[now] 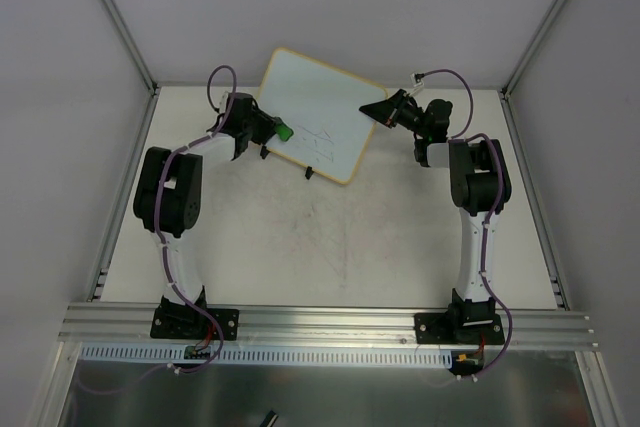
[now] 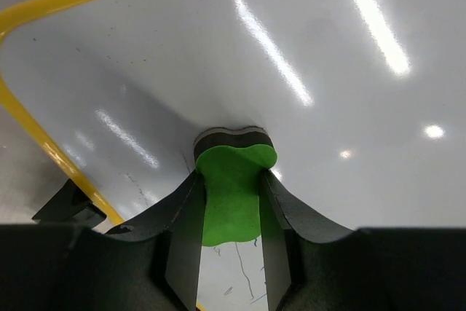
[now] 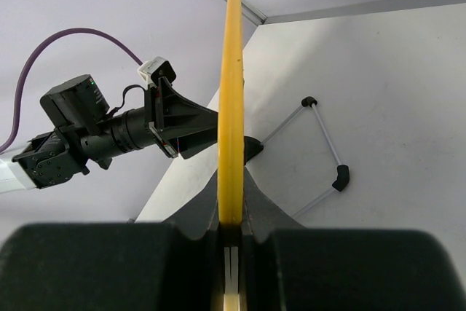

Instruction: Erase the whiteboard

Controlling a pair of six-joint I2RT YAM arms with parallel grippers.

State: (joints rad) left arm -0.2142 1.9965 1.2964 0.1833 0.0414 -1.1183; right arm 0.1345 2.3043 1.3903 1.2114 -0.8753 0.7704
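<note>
The whiteboard [image 1: 322,107], white with a yellow frame, stands tilted at the back middle of the table, with faint pen marks near its lower middle. My left gripper [image 1: 277,130] is shut on a green eraser block [image 1: 285,131] pressed flat against the board's left part. In the left wrist view the eraser [image 2: 231,194] sits between the fingers, its dark pad on the board [image 2: 291,49], with thin pen lines just below it. My right gripper [image 1: 378,112] is shut on the board's right edge; in the right wrist view the yellow frame [image 3: 231,92] runs edge-on between the fingers.
The board's wire stand with black feet [image 3: 324,151] shows behind the board in the right wrist view, along with my left arm [image 3: 109,132]. White walls with metal rails [image 1: 120,27] enclose the table on three sides. An aluminium rail [image 1: 330,325] runs along the near edge.
</note>
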